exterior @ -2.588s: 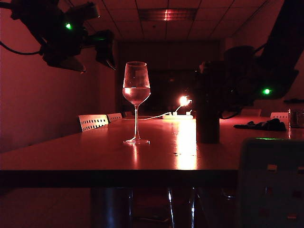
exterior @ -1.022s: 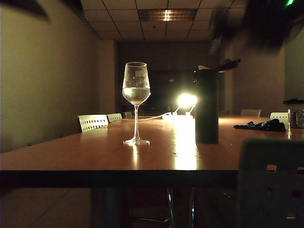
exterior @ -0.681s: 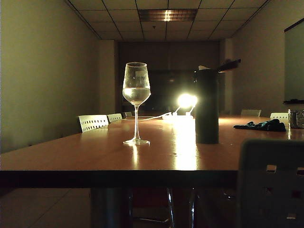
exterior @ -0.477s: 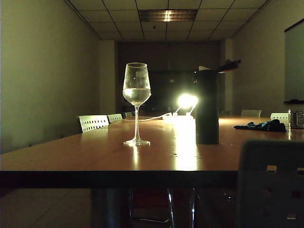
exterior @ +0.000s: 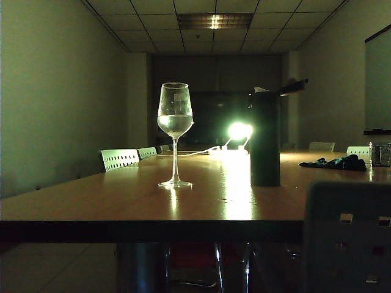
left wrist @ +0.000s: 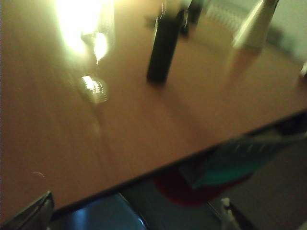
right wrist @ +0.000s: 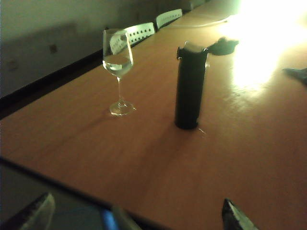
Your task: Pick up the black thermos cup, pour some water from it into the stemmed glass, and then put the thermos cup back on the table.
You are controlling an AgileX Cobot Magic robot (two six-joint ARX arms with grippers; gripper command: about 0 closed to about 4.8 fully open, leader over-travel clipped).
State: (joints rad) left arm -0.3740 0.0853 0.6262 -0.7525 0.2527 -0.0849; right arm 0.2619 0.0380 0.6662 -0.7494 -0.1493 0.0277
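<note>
Our right tool (right wrist: 139, 211) hangs back off the near edge of the bench (right wrist: 144, 158), its two fingertips spread wide with nothing between them, and our left tool (left wrist: 134, 215) sits likewise off the near edge on its own side, fingertips wide apart and empty; neither arm shows in the exterior view. We judge the task to be at its close: the black thermos cup (exterior: 265, 138) stands on the bench, free of both tools, and the stemmed glass (exterior: 175, 134) holds water to about the middle of its bowl. If that reading is right, the next move calls for nothing more than keeping both tools clear of the two vessels. The thermos cup stands upright, its long axis vertical, base flat on the bench and its flip lid (exterior: 292, 86) open, jutting up and out to the right in the exterior view, away from the glass. The glass stands upright too, foot on the bench, well apart from the cup and to its left in that view.
</note>
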